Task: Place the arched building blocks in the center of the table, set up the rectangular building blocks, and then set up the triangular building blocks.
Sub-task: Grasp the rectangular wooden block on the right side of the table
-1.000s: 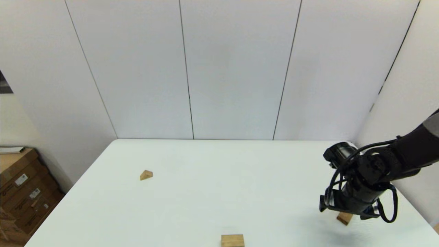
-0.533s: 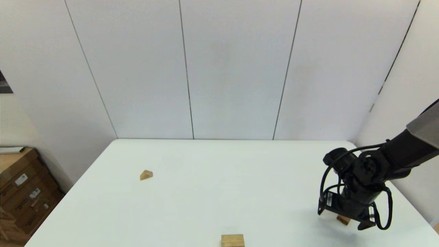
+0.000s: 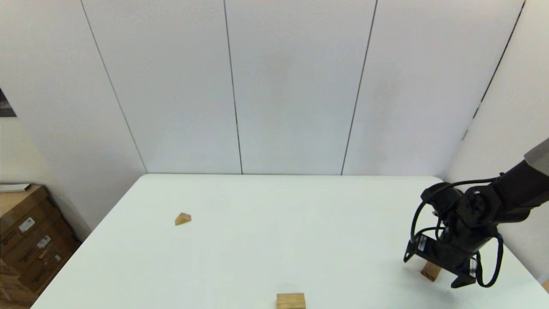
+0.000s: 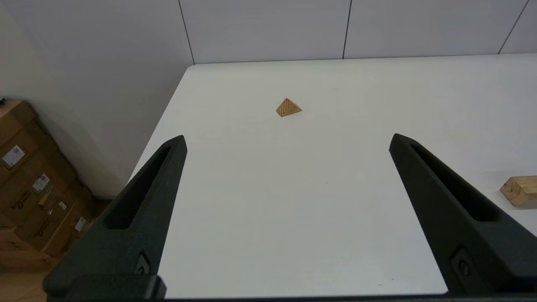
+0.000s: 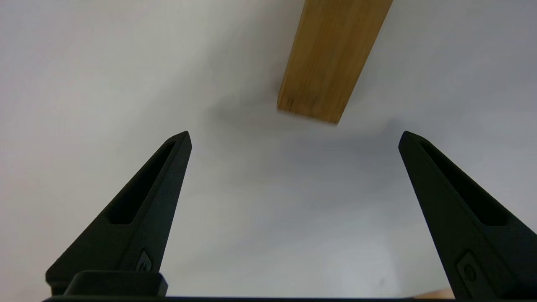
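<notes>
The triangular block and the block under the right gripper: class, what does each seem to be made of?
Triangular block: looks like unpainted light wood, matte; nested grain lines show on its end face. Arched block beyond the open right gripper: apparently wood too, honey-brown with lengthwise grain streaks, smooth; any varnish cannot be told.

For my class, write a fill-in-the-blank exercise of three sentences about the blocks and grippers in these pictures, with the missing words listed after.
1. The right gripper hovers with its fingers ____ above the arched block.
2. The triangular block lies on the table's ____ side.
3. The rectangular block lies at the table's ____ edge, nearest the robot.

Missing words: open; left; near
</notes>
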Tool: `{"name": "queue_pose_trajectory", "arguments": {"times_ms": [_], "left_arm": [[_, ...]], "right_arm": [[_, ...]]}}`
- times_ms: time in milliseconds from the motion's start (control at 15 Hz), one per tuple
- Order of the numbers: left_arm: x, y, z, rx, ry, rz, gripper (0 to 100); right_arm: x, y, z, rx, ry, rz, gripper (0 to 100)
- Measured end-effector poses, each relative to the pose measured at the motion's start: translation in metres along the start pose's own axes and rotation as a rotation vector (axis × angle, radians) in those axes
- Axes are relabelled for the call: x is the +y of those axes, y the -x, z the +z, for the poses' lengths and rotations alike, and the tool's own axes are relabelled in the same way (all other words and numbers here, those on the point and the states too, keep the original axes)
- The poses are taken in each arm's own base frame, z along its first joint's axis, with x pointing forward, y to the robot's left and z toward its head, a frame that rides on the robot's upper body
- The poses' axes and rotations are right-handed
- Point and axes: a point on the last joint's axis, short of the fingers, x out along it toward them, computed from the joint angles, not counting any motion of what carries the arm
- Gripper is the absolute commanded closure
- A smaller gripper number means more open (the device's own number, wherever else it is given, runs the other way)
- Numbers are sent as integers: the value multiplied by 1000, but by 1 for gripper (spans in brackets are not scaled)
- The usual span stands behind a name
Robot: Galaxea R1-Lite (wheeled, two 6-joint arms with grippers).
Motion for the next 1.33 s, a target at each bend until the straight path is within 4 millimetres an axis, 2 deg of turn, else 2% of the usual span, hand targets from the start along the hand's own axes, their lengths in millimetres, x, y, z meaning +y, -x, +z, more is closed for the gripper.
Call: {"name": "queue_pose_trajectory", "arguments": {"times_ms": [267,1133,1200,1333], "left_arm": [[0,0,0,0,0,0,0],[0,0,0,0,3,-1,0],[0,0,0,0,3,-1,0],[0,0,0,0,4,-1,0]], "right_arm": [[-6,-8,12,-27,-46,2,0],[-9,-15,15,-22,-98,-18,0],[-9,-15,15,-22,-100,-18,100],[-8,-15,15,-21,-99,-20,100]]}}
